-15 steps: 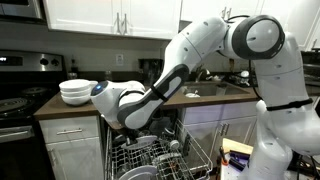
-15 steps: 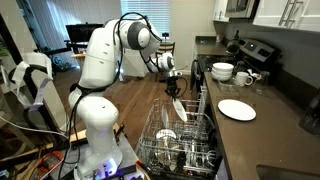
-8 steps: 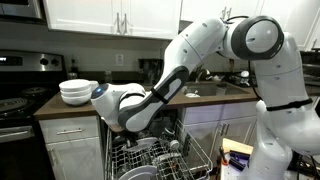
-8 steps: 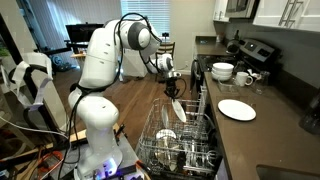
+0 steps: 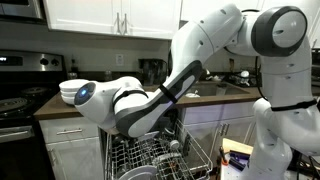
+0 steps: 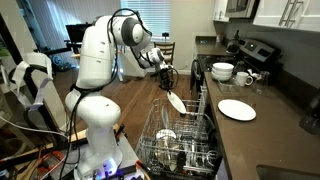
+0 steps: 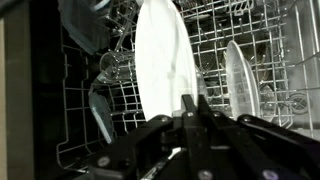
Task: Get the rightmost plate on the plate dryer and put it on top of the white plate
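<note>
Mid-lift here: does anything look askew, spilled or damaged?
Nothing spilled or broken that I can see. The held plate hangs tilted from the gripper over the plate dryer, as expected mid-carry; the white plate lies flat on the counter.

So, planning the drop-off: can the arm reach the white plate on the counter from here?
Probably yes: the claw holds a plate above the plate dryer, and the white plate lies bare beside it, with nothing seen between.

In an exterior view I look low and close over the plate dryer (image 5: 165,160) toward the cabinets (image 5: 110,15); in an exterior view farther back, I look along the counter (image 6: 255,140). Both share plate dryer and arm (image 6: 130,35); my wrist view peers closely into its wires.
</note>
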`<control>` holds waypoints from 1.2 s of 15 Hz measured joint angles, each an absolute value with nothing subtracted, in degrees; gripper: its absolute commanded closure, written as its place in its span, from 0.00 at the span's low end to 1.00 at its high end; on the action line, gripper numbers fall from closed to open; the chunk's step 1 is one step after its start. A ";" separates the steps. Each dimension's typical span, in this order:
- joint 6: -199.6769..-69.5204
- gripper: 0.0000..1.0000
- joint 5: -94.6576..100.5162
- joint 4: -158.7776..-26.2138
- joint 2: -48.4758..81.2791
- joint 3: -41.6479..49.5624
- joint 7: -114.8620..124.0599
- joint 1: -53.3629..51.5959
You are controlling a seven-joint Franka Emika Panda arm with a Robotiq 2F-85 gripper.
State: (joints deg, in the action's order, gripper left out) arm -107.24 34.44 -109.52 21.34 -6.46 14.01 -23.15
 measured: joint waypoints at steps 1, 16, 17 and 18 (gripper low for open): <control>-105.23 0.94 35.62 -109.46 20.54 -6.73 15.86 -23.94; -94.06 0.94 54.36 -110.14 17.78 -8.03 28.11 -21.72; -93.93 0.94 55.01 -110.16 17.72 -8.02 28.59 -21.45; -93.67 0.94 55.65 -110.20 17.62 -8.04 29.06 -21.32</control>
